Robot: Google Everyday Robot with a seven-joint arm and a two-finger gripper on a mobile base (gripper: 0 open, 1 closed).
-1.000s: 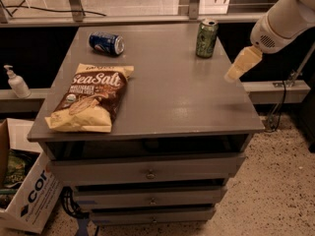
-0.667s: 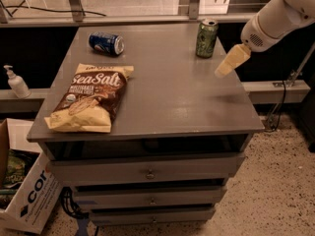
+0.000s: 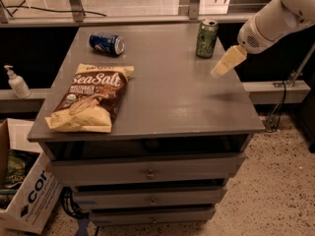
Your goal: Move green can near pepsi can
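Shifting leftward since a second ago, the gripper [image 3: 215, 73] is now hanging farther in from the right edge of the desk [image 3: 167, 100] than before, while the cans and the bag are lying where they were. The grey desk is standing with its drawers [image 3: 147, 170] facing the camera. The white arm [image 3: 275, 16] is reaching in from above the far right corner. A Sea Salt chip bag [image 3: 91, 98] is lying flat near the left edge, toward the front. A cardboard box [image 3: 29, 195] is sitting on the floor beside the front left corner.

The gripper is hovering above the desk near the right edge, pointing down and to the left, just beside the green can [image 3: 206, 38] and not touching it. Its jaws are showing as one pale wedge, and I cannot tell whether they are spread or pressed together. The green can is standing upright close to the far edge, toward the far right corner. The pepsi can [image 3: 106, 43] is lying on its side near the far left corner, well apart from the green can.
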